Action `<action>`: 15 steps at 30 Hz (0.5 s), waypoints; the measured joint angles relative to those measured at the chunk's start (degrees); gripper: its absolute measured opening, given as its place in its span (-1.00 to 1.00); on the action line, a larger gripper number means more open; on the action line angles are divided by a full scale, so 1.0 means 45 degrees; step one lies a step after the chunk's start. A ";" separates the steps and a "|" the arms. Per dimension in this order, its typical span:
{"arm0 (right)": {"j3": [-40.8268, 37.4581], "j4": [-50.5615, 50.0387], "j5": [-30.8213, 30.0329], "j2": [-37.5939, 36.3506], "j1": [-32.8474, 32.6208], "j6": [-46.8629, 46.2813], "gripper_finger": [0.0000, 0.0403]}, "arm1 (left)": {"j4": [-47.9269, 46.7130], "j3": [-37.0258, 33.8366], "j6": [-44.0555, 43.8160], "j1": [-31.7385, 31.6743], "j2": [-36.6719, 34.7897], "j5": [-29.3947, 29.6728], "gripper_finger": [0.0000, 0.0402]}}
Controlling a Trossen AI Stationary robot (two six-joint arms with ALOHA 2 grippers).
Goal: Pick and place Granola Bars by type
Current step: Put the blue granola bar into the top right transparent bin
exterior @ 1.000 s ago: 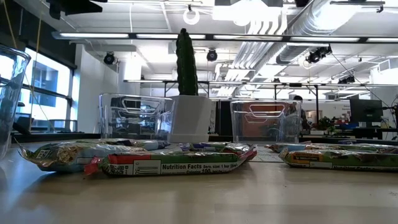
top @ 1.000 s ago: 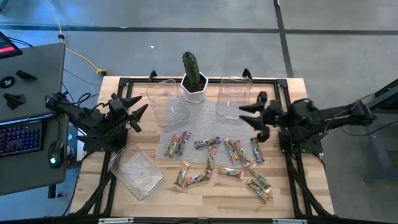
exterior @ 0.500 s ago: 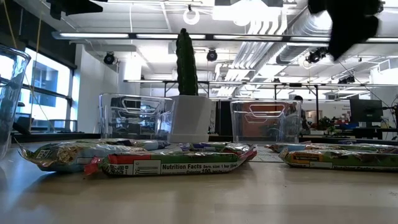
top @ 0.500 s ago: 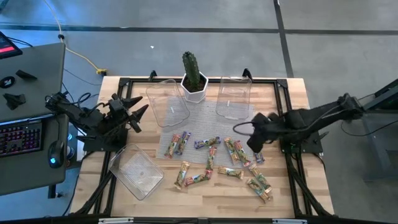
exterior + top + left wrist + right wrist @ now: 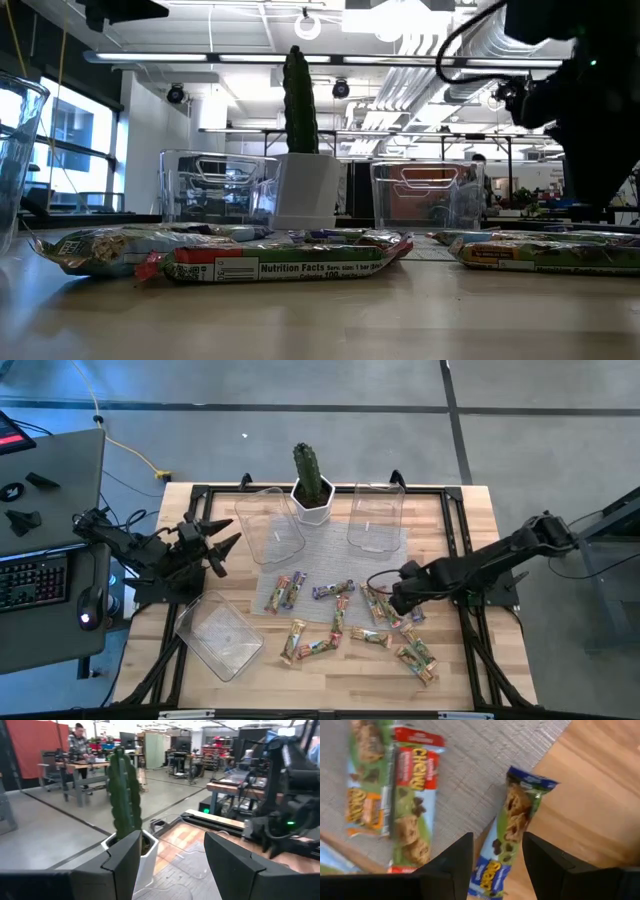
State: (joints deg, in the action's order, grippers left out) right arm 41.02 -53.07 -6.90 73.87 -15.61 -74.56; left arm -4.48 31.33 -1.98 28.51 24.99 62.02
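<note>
Several granola bars [image 5: 345, 615] lie scattered on the grey woven mat [image 5: 330, 555] and on the wooden table in front of it. My right gripper [image 5: 398, 597] points down over the right-hand bars, open. In the right wrist view its fingers [image 5: 450, 867] stand on either side of a blue-ended bar [image 5: 512, 827], clear of it. That bar lies half on the mat, half on the wood, with a red bar [image 5: 415, 795] beside it. My left gripper [image 5: 218, 546] waits open at the table's left, pointing level toward the cactus [image 5: 125, 795].
Two clear tubs [image 5: 270, 525] [image 5: 375, 518] stand at the back on either side of a cactus in a white pot [image 5: 312, 488]. A third clear tub [image 5: 220, 638] lies at the near left. Bare wood shows along the near edge.
My right gripper has swung from level at the right back down toward the table, tipping over until it points down, and has come toward the near edge over the right-hand bars. The bars and my left gripper have stayed where they were.
</note>
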 joint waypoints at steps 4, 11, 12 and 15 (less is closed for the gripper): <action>-0.0429 0.0253 -0.0275 0.0019 0.0144 0.0022 -0.24 | -0.0002 0.0000 -0.0005 0.0000 0.0000 -0.0287 0.05; -0.1527 0.2019 -0.0332 0.0019 0.0144 -0.0020 -0.24 | 0.0002 -0.0005 -0.0005 0.0000 0.0002 -0.0283 0.05; -0.1676 0.2273 -0.0339 0.0016 0.0144 -0.0023 -0.24 | 0.0003 -0.0005 -0.0005 0.0000 0.0000 -0.0283 0.05; -0.2026 0.2676 -0.0373 0.0014 0.0144 -0.0007 -0.24 | 0.0003 -0.0005 -0.0005 0.0000 0.0000 -0.0278 0.05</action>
State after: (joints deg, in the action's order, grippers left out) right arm 31.90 -41.02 -8.57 73.93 -14.96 -74.60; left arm -4.47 31.31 -2.00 28.51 24.99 60.77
